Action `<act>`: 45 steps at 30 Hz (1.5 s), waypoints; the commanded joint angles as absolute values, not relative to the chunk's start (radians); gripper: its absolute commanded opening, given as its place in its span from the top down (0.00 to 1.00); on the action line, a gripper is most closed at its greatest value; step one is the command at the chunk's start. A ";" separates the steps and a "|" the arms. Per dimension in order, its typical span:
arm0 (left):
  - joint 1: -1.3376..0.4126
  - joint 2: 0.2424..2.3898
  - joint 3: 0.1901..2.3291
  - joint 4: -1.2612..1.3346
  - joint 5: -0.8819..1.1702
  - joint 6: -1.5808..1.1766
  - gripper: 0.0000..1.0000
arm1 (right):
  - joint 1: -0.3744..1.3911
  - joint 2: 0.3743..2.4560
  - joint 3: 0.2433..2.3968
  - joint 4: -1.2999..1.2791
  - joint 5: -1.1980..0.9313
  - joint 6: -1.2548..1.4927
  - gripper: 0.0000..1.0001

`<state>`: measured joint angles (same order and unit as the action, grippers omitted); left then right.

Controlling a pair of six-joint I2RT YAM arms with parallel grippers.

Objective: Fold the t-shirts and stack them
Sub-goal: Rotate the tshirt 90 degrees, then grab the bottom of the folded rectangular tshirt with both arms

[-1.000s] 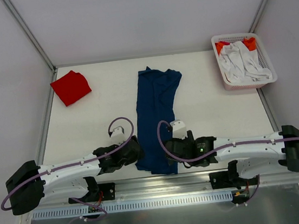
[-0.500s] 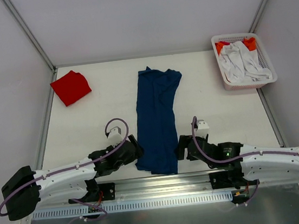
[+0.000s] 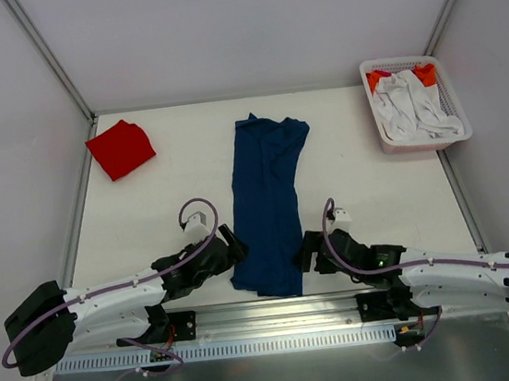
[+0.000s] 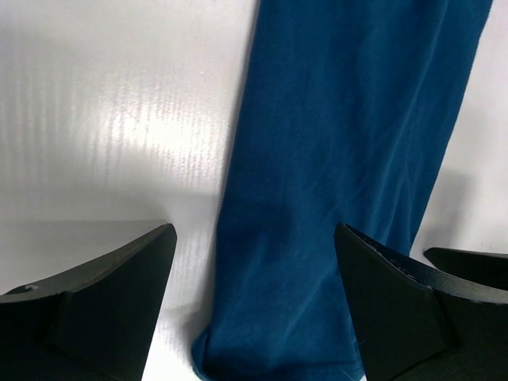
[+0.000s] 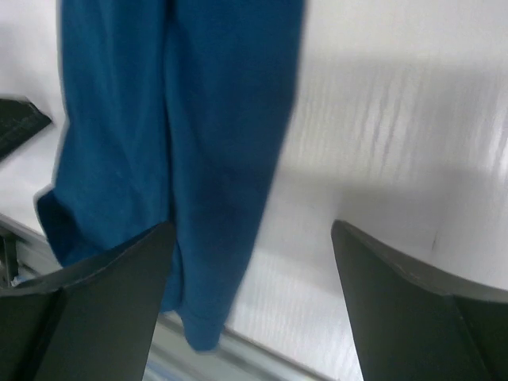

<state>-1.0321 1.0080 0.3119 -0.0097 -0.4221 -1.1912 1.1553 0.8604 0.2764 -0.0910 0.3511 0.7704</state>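
Note:
The navy blue t-shirt [image 3: 268,198] lies folded lengthwise as a long strip down the middle of the table, its near end at the front edge. The red t-shirt [image 3: 121,148] sits folded at the back left. My left gripper [image 3: 235,249] is open just left of the strip's near end; in the left wrist view the blue cloth [image 4: 349,159] lies flat between and beyond the open left gripper [image 4: 254,232]. My right gripper [image 3: 304,257] is open just right of the near end; the right wrist view has the cloth [image 5: 198,119] beside its left finger [image 5: 119,302], with nothing held.
A white slatted basket [image 3: 382,128] holding white and orange cloth stands at the back right corner. The table's front edge and a metal rail [image 3: 270,314] run just in front of both grippers. White table [image 3: 375,185] shows on either side of the strip.
My right gripper has come down and now sits beside the shirt's near end. The left gripper has shifted only slightly. The shirts have not moved.

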 commanded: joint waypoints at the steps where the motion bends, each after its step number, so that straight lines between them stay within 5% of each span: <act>1: -1.019 1.058 0.259 -0.046 -0.365 -1.180 0.16 | 1.146 0.888 0.219 0.052 0.299 0.798 0.14; 16: -1.032 1.062 0.201 -0.008 -0.330 -1.223 0.22 | 1.144 1.143 0.267 0.222 0.241 0.767 0.21; 20: -1.046 1.060 0.193 -0.008 -0.331 -1.236 0.30 | 1.146 1.170 0.273 0.245 0.230 0.770 0.27; 33: -1.235 1.111 0.186 -0.014 -0.354 -1.402 0.39 | 1.146 1.187 0.258 0.273 0.216 0.778 0.28; 42: -1.293 1.097 0.184 -0.084 -0.368 -1.466 0.44 | 1.146 1.197 0.245 0.295 0.212 0.782 0.46; 45: -1.296 1.065 0.167 -0.115 -0.377 -1.489 0.51 | 1.147 1.193 0.242 0.295 0.209 0.784 0.64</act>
